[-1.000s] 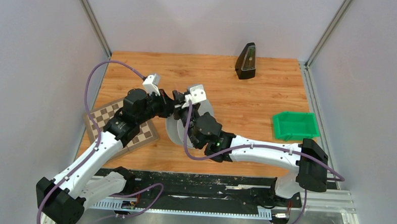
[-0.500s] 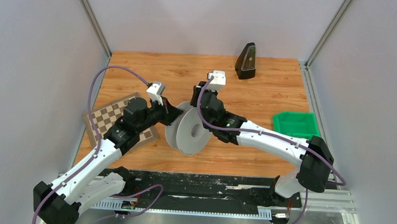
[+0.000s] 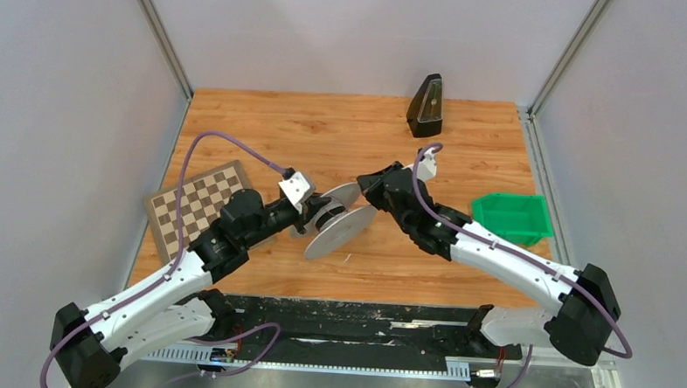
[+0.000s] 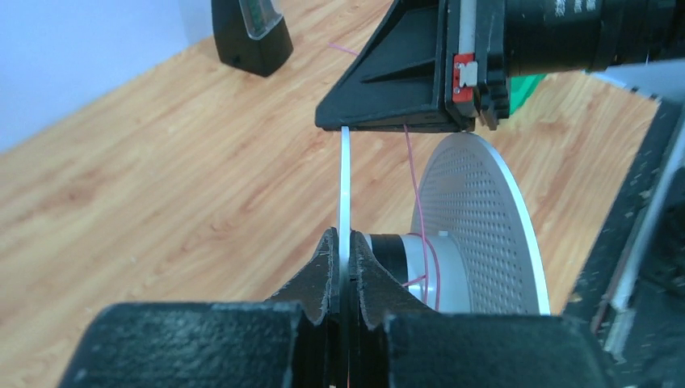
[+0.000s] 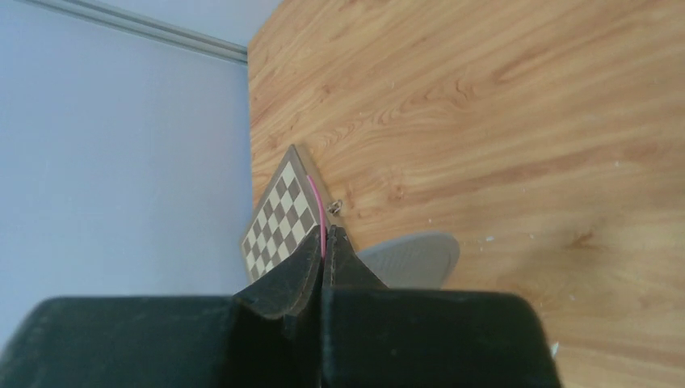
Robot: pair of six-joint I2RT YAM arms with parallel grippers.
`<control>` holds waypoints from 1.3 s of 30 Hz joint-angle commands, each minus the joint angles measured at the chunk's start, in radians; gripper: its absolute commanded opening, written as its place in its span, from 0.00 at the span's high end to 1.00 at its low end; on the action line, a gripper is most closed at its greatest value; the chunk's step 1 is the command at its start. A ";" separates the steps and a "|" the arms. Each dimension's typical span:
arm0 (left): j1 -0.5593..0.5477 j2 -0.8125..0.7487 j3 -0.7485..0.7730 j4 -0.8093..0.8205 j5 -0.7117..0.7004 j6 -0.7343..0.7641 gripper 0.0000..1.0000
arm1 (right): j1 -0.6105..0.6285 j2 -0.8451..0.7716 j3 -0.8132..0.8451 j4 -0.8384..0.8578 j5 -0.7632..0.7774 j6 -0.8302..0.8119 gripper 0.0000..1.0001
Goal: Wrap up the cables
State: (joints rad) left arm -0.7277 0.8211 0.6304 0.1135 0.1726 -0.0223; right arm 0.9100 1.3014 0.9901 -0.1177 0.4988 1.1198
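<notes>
A grey spool (image 3: 338, 231) with two perforated flanges is held tilted above the table's middle. My left gripper (image 3: 315, 212) is shut on the rim of one flange (image 4: 346, 194), seen edge-on between its fingers. A thin pink cable (image 4: 413, 182) runs from the spool's hub (image 4: 408, 257) up to my right gripper (image 3: 367, 183), which is shut on the cable (image 5: 322, 218) just right of the spool. In the right wrist view the spool's flange (image 5: 412, 257) shows just right of the fingertips.
A chessboard (image 3: 195, 202) lies at the left of the wooden table. A black metronome (image 3: 426, 105) stands at the back. A green bin (image 3: 510, 216) sits at the right. Walls close in both sides.
The right gripper has swung from over the spool's left side out to its right, pulling the cable round. The left gripper moved right and tilted the spool's flanges steeper.
</notes>
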 commanded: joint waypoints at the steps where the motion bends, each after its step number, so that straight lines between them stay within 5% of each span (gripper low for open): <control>1: -0.052 -0.008 -0.023 0.280 -0.090 0.242 1.00 | -0.038 -0.101 -0.075 -0.035 -0.161 0.234 1.00; 11: -0.200 0.102 -0.061 0.466 -0.344 0.458 1.00 | -0.143 -0.129 -0.118 -0.052 -0.385 0.309 1.00; 21: -0.246 0.129 -0.130 0.592 -0.345 0.543 1.00 | -0.279 -0.017 -0.083 -0.137 -0.637 0.357 1.00; 34: -0.247 0.158 -0.151 0.653 -0.337 0.550 1.00 | -0.298 0.088 -0.043 -0.145 -0.713 0.395 1.00; 39: -0.247 0.188 -0.144 0.661 -0.340 0.536 1.00 | -0.307 0.127 -0.066 -0.144 -0.737 0.411 0.91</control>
State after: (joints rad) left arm -0.9730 1.0126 0.4511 0.5442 -0.1513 0.5140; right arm 0.6067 1.3930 0.9249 -0.2340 -0.1749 1.5009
